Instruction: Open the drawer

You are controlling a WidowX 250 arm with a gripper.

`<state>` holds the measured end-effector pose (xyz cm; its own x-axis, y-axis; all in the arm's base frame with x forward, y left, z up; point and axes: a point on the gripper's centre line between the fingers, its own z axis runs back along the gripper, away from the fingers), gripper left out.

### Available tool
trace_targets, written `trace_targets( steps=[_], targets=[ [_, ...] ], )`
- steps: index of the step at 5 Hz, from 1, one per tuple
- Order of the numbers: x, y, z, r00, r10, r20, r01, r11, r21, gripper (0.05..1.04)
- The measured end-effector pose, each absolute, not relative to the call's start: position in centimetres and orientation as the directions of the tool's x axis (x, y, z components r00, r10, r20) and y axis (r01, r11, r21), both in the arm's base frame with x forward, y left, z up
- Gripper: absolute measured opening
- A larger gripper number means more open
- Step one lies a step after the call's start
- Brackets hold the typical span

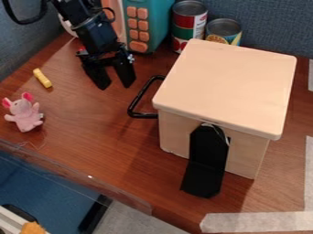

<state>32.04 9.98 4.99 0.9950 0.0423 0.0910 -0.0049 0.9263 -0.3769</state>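
the arm (92, 32) at eleven o'clock is black, with boxy, glossy sections and a looping black cable (23, 23). its black tool (116, 87) has two angular fingers (125, 73) and small silvery specks (131, 58) toward three o'clock.

There's a pink plush toy (24, 113) lower left of the jaws, yellow stick (42, 78) left, teal box (156, 20) and two cans (189, 22) upper right.

No words, brands, numbers or signs can be read. At the top of the frame, right of centre, the tall can (185, 21) and the shorter can (223, 32) beside it bear printed labels, but the lettering is too small to make out.
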Motion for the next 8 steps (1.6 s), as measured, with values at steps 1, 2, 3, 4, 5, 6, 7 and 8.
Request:
trace_targets(
  steps=[1,2,3,4,5,6,7,8],
  targets=[
    [32.1,9.3,5.2,0.995,0.032,0.1,0.012,0.911,-0.413,0.999],
    [32.4,8.4,5.3,0.994,0.015,0.108,0.032,0.905,-0.425,0.999],
    [32.6,7.4,4.4,0.997,-0.003,0.081,0.037,0.906,-0.421,0.999],
    [32.6,6.6,3.5,0.998,-0.02,0.052,0.041,0.901,-0.431,0.954],
    [32.7,6.1,3.3,1.0,-0.017,0.02,0.025,0.895,-0.445,0.662],
    [32.7,6.1,2.7,1.0,-0.005,0.007,0.007,0.896,-0.444,0.35],
    [32.4,6.3,2.3,1.0,-0.003,-0.005,0.001,0.907,-0.42,0.163],
    [32.1,7.1,2.1,0.999,0.02,-0.027,-0.029,0.92,-0.391,0.128]
  ],
)
